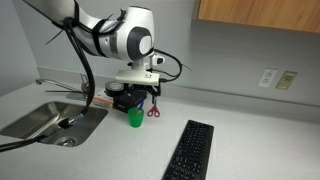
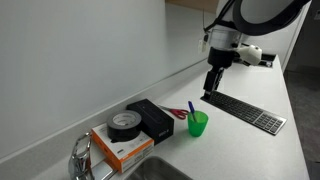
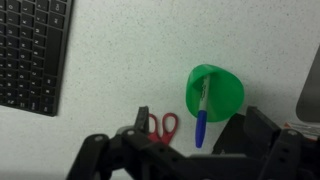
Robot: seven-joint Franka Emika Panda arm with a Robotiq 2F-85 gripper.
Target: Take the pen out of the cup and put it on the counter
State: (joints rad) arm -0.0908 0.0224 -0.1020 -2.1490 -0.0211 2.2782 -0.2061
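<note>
The small green cup stands on the light counter, and it shows in both exterior views. The pen leans inside the cup, with its blue end sticking out over the rim; it also shows in an exterior view. My gripper hangs above the cup, open and empty, with one finger on each side of the pen and clear of it. In the exterior views the gripper is well above the cup.
Red-handled scissors lie beside the cup. A black keyboard lies further off. A tape roll sits on boxes next to the steel sink and faucet.
</note>
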